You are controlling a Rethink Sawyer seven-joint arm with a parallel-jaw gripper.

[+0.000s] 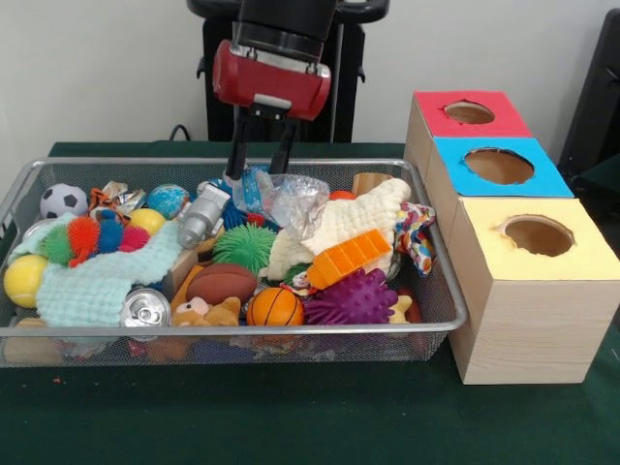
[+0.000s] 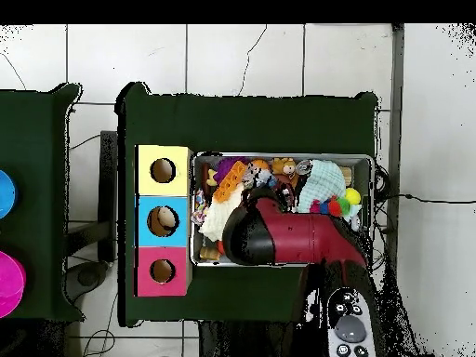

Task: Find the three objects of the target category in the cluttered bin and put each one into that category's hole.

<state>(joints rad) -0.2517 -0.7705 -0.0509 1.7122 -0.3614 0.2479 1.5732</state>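
Observation:
The wire-mesh bin (image 1: 232, 330) is full of toys and cloths; it also shows in the overhead view (image 2: 373, 164). My gripper (image 1: 254, 178) hangs over the bin's far middle, open, with one black finger on each side of a translucent blue and white wrapper (image 1: 248, 191). I cannot tell whether the fingers touch it. Its clear crinkly part spreads to the right. In the overhead view the red arm (image 2: 297, 240) hides the gripper and the wrapper. Another wrapper, orange and silver, shows near the soccer ball at the bin's left.
Three wooden boxes with holes stand right of the bin: red top (image 1: 494, 126), blue top (image 1: 542, 179), yellow top (image 1: 591, 257). The bin holds a silver can (image 1: 145, 307), basketball (image 1: 275, 306), purple spiky ball (image 1: 354, 298), mint cloth (image 1: 97, 276), cream cloth (image 1: 339, 225) and patterned cloth (image 1: 418, 238).

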